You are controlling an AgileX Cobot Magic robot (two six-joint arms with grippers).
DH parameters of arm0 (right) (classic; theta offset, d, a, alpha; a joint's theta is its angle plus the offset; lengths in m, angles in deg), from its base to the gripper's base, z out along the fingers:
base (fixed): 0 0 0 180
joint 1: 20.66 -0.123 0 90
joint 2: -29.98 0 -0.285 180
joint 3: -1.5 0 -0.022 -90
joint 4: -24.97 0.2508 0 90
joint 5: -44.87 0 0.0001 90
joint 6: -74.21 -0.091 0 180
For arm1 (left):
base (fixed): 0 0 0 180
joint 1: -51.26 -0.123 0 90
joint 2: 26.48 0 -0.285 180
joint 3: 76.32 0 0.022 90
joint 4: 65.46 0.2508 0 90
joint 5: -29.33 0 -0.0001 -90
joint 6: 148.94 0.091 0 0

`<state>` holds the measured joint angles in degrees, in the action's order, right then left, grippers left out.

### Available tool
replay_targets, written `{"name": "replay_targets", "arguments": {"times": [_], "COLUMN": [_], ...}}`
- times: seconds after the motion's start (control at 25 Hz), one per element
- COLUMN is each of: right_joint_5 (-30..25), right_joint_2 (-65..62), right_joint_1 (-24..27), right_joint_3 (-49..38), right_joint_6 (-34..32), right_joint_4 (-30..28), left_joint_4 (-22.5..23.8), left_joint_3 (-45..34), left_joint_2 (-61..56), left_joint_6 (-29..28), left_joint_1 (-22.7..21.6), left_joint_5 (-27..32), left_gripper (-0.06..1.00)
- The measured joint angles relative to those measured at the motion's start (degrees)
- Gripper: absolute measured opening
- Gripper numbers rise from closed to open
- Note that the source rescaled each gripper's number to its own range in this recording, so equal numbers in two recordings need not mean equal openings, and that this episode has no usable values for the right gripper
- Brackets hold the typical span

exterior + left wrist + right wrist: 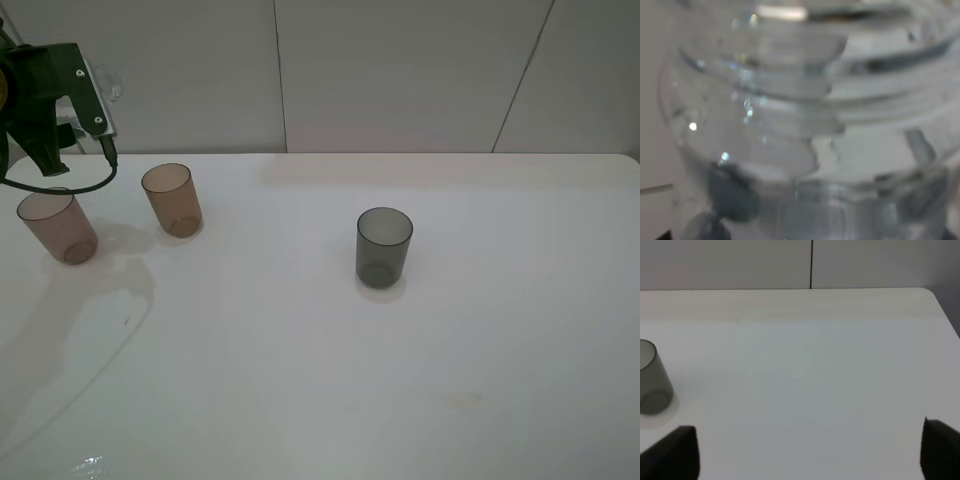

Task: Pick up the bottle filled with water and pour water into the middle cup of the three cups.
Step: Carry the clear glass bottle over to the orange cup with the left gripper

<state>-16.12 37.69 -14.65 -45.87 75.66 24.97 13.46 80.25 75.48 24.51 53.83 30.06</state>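
Note:
The clear bottle (805,115) fills the left wrist view, its threaded neck blurred and very close. In the high view it shows only faintly (110,85), held up above the table at the far left by my left gripper (92,98), which is shut on it. The amber middle cup (172,200) stands upright just below and right of that gripper. A pinkish-brown cup (58,225) stands left of the amber one, and a dark grey cup (384,247) (652,380) stands further right. My right gripper (810,450) is open over bare table, right of the grey cup.
The white table (330,380) runs back to a pale panelled wall (400,70). Its rounded far right corner (932,292) shows in the right wrist view. A black cable (75,185) hangs from the left arm above the pinkish cup.

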Motion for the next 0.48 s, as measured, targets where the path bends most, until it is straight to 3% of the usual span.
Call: {"name": "replay_targets", "arguments": {"times": [0.48], "right_joint_5": [0.0], "right_joint_2": [0.0], "right_joint_1": [0.0], "right_joint_3": [0.0], "right_joint_6": [0.0], "right_joint_4": [0.0], "left_joint_4": [4.16], "left_joint_3": [0.12], "left_joint_2": [1.0], "left_joint_6": [2.07], "left_joint_1": [0.0], "left_joint_5": [1.45], "left_gripper": [0.01]}}
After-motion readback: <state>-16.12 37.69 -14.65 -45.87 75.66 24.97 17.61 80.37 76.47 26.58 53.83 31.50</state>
